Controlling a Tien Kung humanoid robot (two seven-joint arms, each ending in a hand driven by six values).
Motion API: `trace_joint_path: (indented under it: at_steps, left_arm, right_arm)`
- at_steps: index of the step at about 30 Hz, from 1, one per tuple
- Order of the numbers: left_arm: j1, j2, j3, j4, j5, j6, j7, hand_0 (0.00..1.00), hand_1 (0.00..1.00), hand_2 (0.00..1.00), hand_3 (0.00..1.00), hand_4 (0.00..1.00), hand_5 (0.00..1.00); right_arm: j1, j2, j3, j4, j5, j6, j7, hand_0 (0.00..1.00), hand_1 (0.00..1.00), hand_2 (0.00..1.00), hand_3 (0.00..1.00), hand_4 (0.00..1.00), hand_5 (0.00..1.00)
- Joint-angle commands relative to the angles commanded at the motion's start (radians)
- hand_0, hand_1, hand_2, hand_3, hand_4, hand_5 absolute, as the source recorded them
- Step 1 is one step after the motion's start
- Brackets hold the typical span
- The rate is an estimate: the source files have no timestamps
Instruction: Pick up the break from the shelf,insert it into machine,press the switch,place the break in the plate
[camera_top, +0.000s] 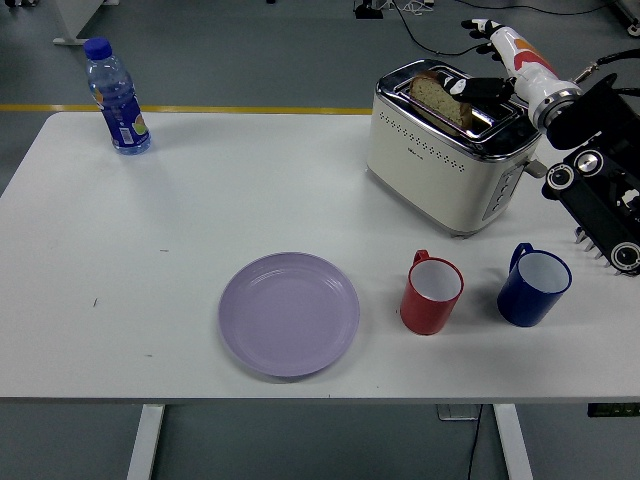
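Observation:
A slice of bread (437, 96) stands in the slot of the cream toaster (440, 155) at the back right, its top sticking out. My right hand (482, 62) hovers just above and right of the toaster's top, fingers spread and holding nothing; the thumb is close to the bread. The black forearm (600, 170) comes in from the right edge. A lilac plate (288, 313) lies bare near the table's front. The toaster's lever (537, 167) sticks out on its right end. My left arm is out of view.
A red mug (431, 293) and a blue mug (532, 286) stand in front of the toaster. A blue-capped water bottle (116, 98) stands at the back left corner. A paper sheet (572, 180) lies under my right arm.

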Motion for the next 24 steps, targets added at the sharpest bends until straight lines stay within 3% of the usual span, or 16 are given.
trace_joint_path:
  at_steps: [4,5,10,11,16,17,22,23,24]
  left_arm:
    - [0.000,0.001,-0.001,0.000,0.000,0.001,0.000,0.677,0.698,0.684,0.557,0.280,0.861]
    - [-0.001,0.002,0.002,0.000,-0.001,0.001,0.001,0.677,0.698,0.684,0.557,0.281,0.860]
    - [-0.004,0.005,0.009,0.000,-0.005,0.002,0.000,0.677,0.698,0.684,0.557,0.281,0.860]
    - [-0.004,0.005,0.010,0.000,-0.006,0.002,0.000,0.677,0.698,0.684,0.557,0.282,0.860]
    - [-0.007,0.008,0.018,0.000,-0.017,0.006,-0.003,0.677,0.698,0.684,0.557,0.282,0.860]
    - [-0.007,0.008,0.021,0.000,-0.019,0.007,-0.004,0.677,0.699,0.684,0.558,0.283,0.858]
    - [-0.009,0.008,0.020,0.000,-0.018,0.008,-0.005,0.677,0.699,0.684,0.558,0.283,0.858]
    - [-0.009,0.008,0.020,0.000,-0.018,0.008,-0.005,0.678,0.700,0.684,0.558,0.283,0.858]
    - [-0.009,0.009,0.020,0.000,-0.017,0.008,-0.004,0.678,0.700,0.684,0.558,0.283,0.858]
  right_arm:
    - [0.020,0.016,-0.021,-0.016,-0.006,0.011,-0.011,0.868,0.827,0.862,0.905,0.787,0.381]
    - [0.039,0.030,-0.036,-0.039,-0.022,0.025,-0.029,0.848,0.801,0.829,0.866,0.786,0.367]
    - [0.097,0.069,-0.079,-0.136,-0.083,0.065,-0.068,0.848,0.801,0.829,0.866,0.786,0.367]
    - [0.102,0.074,-0.080,-0.147,-0.090,0.068,-0.071,0.807,0.766,0.760,0.838,0.787,0.363]
    - [0.120,0.094,-0.083,-0.200,-0.106,0.079,-0.082,0.807,0.766,0.760,0.838,0.787,0.363]
    - [0.122,0.096,-0.085,-0.207,-0.108,0.080,-0.084,0.760,0.695,0.691,0.812,0.786,0.360]
    - [0.145,0.120,-0.105,-0.249,-0.149,0.075,-0.095,0.760,0.695,0.691,0.812,0.786,0.360]
    - [0.149,0.123,-0.107,-0.253,-0.153,0.075,-0.096,0.700,0.647,0.632,0.771,0.776,0.342]
    - [0.158,0.133,-0.114,-0.266,-0.173,0.076,-0.095,0.700,0.647,0.632,0.771,0.776,0.342]
